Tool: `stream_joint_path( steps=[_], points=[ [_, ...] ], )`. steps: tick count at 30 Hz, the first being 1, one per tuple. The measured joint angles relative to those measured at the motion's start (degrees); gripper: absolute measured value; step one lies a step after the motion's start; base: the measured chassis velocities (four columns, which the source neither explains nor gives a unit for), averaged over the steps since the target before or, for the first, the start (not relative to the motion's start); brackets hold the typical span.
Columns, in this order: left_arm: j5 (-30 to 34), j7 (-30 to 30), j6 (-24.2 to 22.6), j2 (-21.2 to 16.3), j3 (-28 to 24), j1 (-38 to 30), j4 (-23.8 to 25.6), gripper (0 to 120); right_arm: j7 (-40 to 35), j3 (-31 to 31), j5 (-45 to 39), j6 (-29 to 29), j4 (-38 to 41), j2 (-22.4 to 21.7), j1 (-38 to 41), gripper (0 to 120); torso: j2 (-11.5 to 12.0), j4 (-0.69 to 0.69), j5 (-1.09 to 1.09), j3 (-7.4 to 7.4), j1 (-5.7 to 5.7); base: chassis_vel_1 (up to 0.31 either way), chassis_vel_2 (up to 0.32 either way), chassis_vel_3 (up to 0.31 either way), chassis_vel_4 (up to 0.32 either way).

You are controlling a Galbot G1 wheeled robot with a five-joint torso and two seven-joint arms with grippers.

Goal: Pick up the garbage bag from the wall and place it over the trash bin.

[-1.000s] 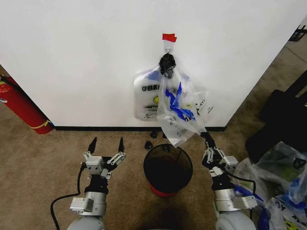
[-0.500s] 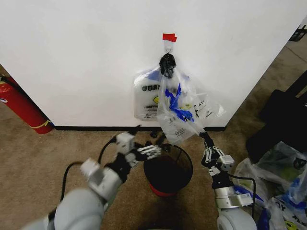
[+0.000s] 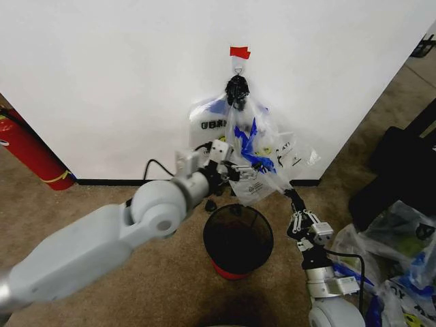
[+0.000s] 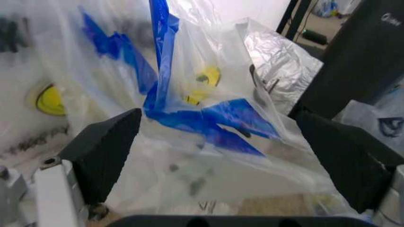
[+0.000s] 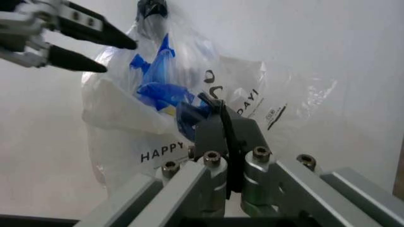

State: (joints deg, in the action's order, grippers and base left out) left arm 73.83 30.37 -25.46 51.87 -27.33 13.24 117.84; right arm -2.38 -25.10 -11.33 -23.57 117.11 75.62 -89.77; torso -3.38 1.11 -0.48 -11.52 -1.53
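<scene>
The left gripper (image 3: 240, 170) is raised in front of the garbage bag (image 3: 262, 160), its two dark fingers spread wide with the blue-edged folds of the bag between and just beyond them; nothing is clamped yet. The bag hangs on the wall (image 3: 102, 82) from a small hook (image 3: 238, 65) under a piece of red tape (image 3: 240, 52), its long axis slanting down toward the robot's right, with a whiter smiley-face bag (image 3: 208, 136) flat behind it. So the bag lies directly ahead of the left gripper, toward the wall, and the blue handles bunch above its fingers.

The right gripper (image 3: 293, 198) sits lower, pinched on the bag's bottom corner and drawing that corner out toward the robot's right. Both arms are at the bag, the left nearer its middle.

The trash bin (image 3: 238, 238) stands on the carpet just below the bag and looks empty, with no liner over its rim.
</scene>
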Motion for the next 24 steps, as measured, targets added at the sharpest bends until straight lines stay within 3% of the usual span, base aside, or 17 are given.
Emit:
stream_joint_path(
  steps=[13,19,24],
  points=[
    [1.6,0.6,-6.3,2.3,-9.5,-10.1,-6.1,96,0.1,0.0,0.1,-0.5,-0.5,-0.4,0.3,0,0.0,-0.01,0.04,0.01,0.01,0.000,0.000,0.000,0.000],
    [6.2,4.9,-8.3,5.2,-11.8,-11.9,-8.9,95,0.0,-0.6,-0.5,-0.5,0.2,-1.2,-0.2,0,0.0,0.02,0.04,0.00,0.00,0.000,0.000,0.000,0.000],
    [7.8,7.4,-9.6,6.1,-12.2,-12.4,-9.7,83,0.0,-0.7,-0.5,-0.5,0.4,-1.2,-0.5,0,0.0,-0.02,0.03,0.01,0.01,0.000,0.000,0.000,0.000]
  ],
)
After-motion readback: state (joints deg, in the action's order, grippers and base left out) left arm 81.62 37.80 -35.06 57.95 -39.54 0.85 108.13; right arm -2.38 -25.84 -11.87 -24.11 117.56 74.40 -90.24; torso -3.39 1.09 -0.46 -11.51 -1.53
